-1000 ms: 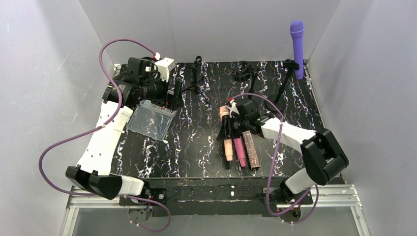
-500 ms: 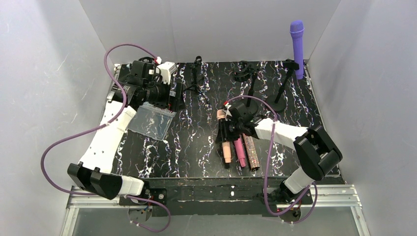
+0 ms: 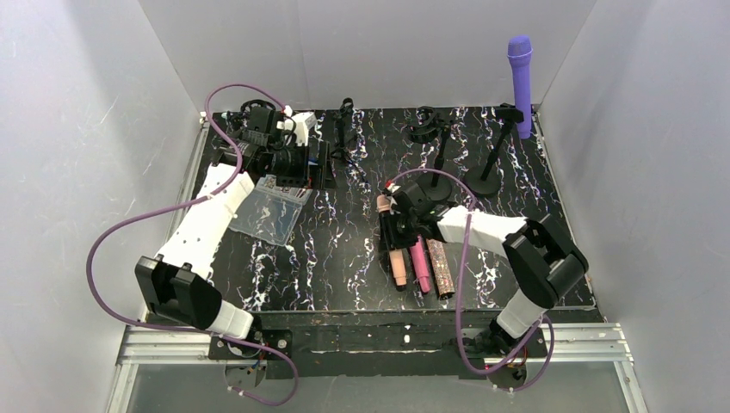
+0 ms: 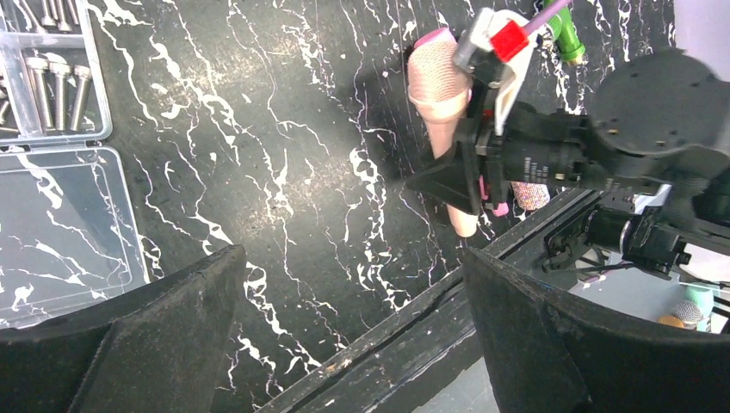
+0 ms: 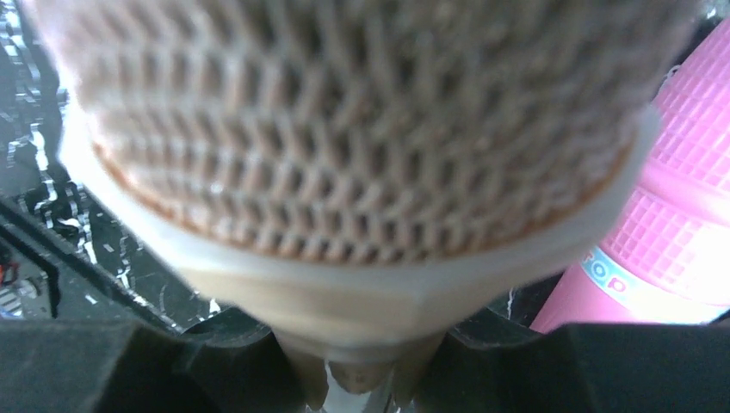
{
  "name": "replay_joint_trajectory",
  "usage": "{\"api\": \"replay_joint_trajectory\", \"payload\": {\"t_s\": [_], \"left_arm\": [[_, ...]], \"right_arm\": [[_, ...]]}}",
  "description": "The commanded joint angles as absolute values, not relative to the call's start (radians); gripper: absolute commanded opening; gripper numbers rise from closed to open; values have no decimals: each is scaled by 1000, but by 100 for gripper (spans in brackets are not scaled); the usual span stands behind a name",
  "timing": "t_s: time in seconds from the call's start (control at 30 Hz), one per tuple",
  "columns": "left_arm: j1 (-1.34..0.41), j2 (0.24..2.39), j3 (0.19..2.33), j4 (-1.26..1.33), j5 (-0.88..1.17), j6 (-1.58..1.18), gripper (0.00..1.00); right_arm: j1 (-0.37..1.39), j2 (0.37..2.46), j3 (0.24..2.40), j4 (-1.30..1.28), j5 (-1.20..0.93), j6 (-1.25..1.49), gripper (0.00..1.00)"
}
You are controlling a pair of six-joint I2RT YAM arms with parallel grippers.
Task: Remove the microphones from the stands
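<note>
Near counter [image 3: 344, 249] edge: right claw [image 3: 392, 225] clenched on peach microphone [image 3: 398, 262], low beside pink microphone [image 3: 420, 262] and glitter microphone [image 3: 440, 267], both lying flat. Likely step: laying it in row. Left claw [image 4: 351, 258] spread wide, empty, near clear plastic box [image 3: 267, 211]. Far right: purple microphone [image 3: 521, 77] upright in stand [image 3: 495, 159]. Next probably needs release, then long reach there.

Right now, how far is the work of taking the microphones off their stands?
Done: the pink microphone and the glitter microphone lie side by side on the table. In hand: the right gripper holds the peach microphone, low beside the pink one. Left: the purple microphone is still upright in its stand at the far right corner. The left gripper is open and holds nothing.
</note>
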State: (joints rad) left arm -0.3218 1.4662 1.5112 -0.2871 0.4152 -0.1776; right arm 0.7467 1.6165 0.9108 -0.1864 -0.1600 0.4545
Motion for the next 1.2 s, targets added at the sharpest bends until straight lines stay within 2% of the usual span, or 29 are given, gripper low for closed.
{"api": "replay_joint_trajectory", "payload": {"t_s": [0.0, 0.27, 0.53, 0.7, 1.17], "left_arm": [[-320, 1428, 1485, -311, 457, -179, 98], [-320, 1401, 1457, -316, 465, -158, 98], [-319, 1385, 1448, -320, 479, -156, 98], [-320, 1381, 1460, -328, 480, -159, 98], [-320, 1371, 1463, -347, 479, -155, 98]], "right_arm": [[752, 1672, 970, -215, -109, 455, 6], [760, 1708, 976, -260, -10, 455, 7], [793, 1726, 977, -287, 54, 438, 16], [807, 1738, 977, -285, 74, 430, 26], [807, 1720, 950, -275, 96, 428, 35]]}}
